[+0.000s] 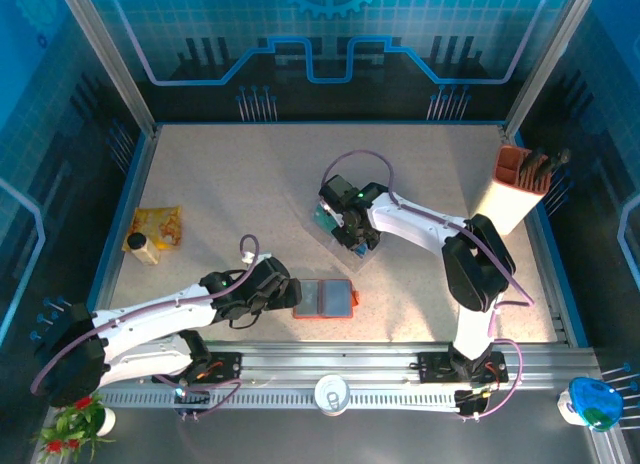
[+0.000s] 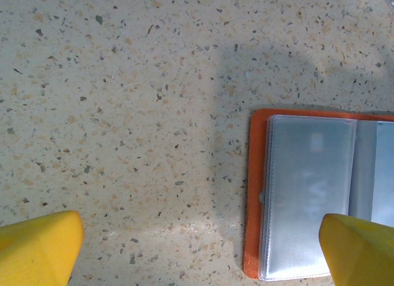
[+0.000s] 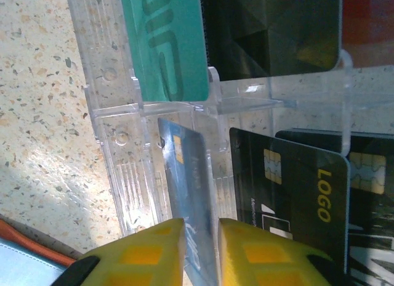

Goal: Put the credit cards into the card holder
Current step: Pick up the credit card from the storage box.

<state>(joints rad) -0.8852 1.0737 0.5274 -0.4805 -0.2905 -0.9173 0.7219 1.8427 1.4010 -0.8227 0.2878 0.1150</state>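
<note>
No card looks stowed yet: the card holder [image 1: 325, 298] lies open at 6 o'clock on the desk [image 1: 250, 184]. Right tool [image 3: 201, 233] is closing around a blue card [image 3: 184, 169] in the clear tray [image 3: 117, 113]; left tool [image 2: 200, 243] gapes, released.

A pale speckled counter [image 1: 260, 184] sits inside glowing blue grid-patterned walls [image 1: 330, 34], with metal posts [image 1: 105, 54] at the corners and a ribbed rail [image 1: 330, 369] along the near edge.

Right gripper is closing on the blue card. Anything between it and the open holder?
Nothing visible lies on the table between the clear tray and the card holder. The blue card, between the right gripper's closing fingers, is among the tray's dividers.
</note>
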